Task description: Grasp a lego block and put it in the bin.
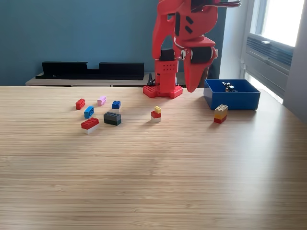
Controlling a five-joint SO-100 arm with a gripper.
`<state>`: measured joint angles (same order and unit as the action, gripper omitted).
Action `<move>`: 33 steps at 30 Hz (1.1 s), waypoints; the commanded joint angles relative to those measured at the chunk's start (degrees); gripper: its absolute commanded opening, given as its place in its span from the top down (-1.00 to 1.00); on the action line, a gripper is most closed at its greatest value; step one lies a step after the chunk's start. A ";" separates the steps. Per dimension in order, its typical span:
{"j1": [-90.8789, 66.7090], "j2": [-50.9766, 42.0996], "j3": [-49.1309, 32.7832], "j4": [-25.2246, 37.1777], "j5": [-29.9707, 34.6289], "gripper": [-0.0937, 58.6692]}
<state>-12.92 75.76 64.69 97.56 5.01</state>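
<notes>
The wooden table (153, 182) bears the blue bin (232, 97) at the exterior view's right, the red gripper (193, 86) hanging beside it, jaws unreadable. The nearest lego block (220, 113), tan-over-red, stands just before the bin. Judged light, rigid and slick, it is best pinched across its flat sides.

table (153, 182) near edge: wide open, nothing on it | far left part: group of small blocks (98, 114) close together, tight gaps | middle: one small stack (156, 114) alone | far right corner: tan stack (220, 113) just in front of bin (232, 99)
</notes>
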 commanded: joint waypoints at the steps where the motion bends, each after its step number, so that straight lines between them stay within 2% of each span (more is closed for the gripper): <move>1: 0.70 4.31 1.58 -2.11 0.00 0.99; 26: 6.24 4.31 1.85 -4.75 0.35 0.99; 33: 5.98 4.31 4.31 -4.75 1.58 0.99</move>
<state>-6.68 75.76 68.38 93.43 5.89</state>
